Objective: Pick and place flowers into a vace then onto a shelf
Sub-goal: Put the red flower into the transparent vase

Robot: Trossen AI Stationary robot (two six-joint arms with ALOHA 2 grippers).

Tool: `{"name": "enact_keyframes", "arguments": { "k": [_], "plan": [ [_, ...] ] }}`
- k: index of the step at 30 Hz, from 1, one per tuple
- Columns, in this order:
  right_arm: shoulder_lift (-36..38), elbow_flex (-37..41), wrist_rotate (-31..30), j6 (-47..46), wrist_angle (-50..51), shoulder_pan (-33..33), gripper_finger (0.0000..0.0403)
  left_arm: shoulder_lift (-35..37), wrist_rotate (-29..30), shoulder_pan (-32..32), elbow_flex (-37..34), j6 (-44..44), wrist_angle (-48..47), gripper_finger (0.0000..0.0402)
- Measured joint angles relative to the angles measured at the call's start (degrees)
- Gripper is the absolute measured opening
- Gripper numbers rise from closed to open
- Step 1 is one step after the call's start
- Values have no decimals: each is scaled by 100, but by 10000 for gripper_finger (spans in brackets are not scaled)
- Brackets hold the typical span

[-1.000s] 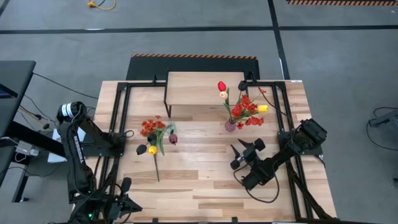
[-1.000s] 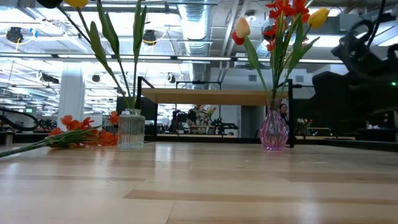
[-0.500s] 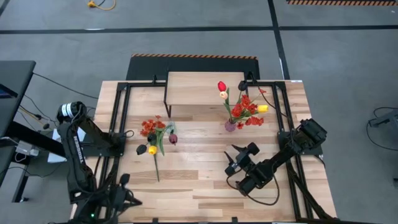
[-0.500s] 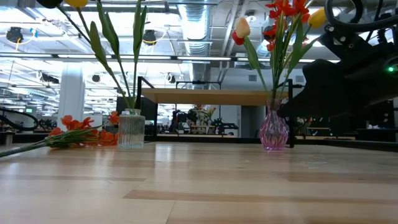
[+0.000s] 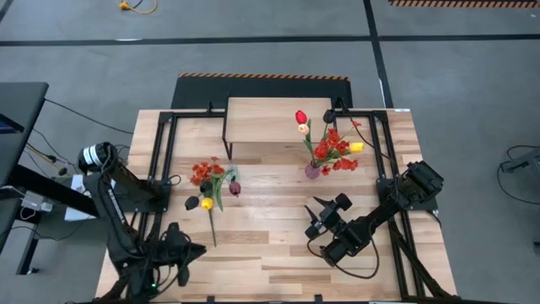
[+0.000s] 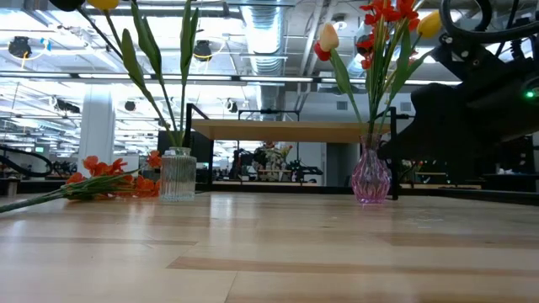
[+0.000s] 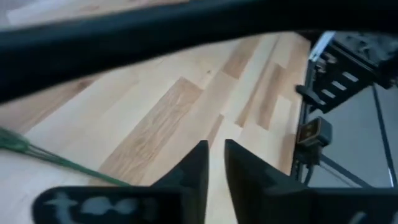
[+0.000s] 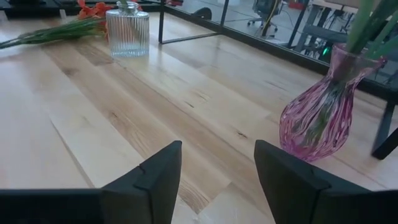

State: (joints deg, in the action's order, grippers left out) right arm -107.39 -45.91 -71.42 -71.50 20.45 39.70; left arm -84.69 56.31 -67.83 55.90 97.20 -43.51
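The flowers (image 5: 327,145) stood in a pink vase (image 5: 312,171) on the worktop (image 5: 278,253), in front of the shelf (image 5: 278,110); more flowers stood in a ribbed clear vase (image 6: 178,175), with others lying beside it. The right gripper (image 5: 319,214) hovered near the pink vase, fingers (image 8: 146,180) spread, empty. The left gripper (image 5: 187,253) sat at the near-left edge, fingers (image 7: 194,171) almost together, empty.

Pale wood planks on the table (image 5: 278,253), smooth with a soft sheen. The shelf (image 5: 278,118) has a matt light wood top on thin black metal legs. Ribbed clear glass vase (image 8: 127,32), glossy. Pink swirled glass vase (image 8: 320,118), shiny too. Matt black fingers (image 8: 146,180) look like plastic.
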Motion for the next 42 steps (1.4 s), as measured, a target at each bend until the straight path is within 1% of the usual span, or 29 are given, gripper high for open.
{"name": "enact_keyframes", "arguments": {
  "k": [8,13,18,19,22,28,34,39,42],
  "plan": [
    [0,0,10,499,2,0,196,-61,-454,293,0,520,-128,131],
    [0,0,58,740,0,0,194,-484,-459,302,2,1092,-205,159],
    [0,0,107,759,0,63,190,-1078,-337,330,2,1858,-249,163],
    [0,2,107,761,2,83,190,-1191,-392,352,2,2144,-247,163],
    [0,2,110,767,4,157,190,-1454,-553,413,2,2610,-339,163],
    [0,2,118,769,4,336,187,-1903,-700,578,2,3230,-467,163],
    [0,2,123,769,4,570,187,-2081,-986,790,2,3278,-518,163],
    [0,2,123,760,4,732,184,-2080,-1174,990,2,3208,-537,163],
    [0,2,123,752,2,829,185,-2080,-1494,1161,2,3135,-551,163]
  ]
}}
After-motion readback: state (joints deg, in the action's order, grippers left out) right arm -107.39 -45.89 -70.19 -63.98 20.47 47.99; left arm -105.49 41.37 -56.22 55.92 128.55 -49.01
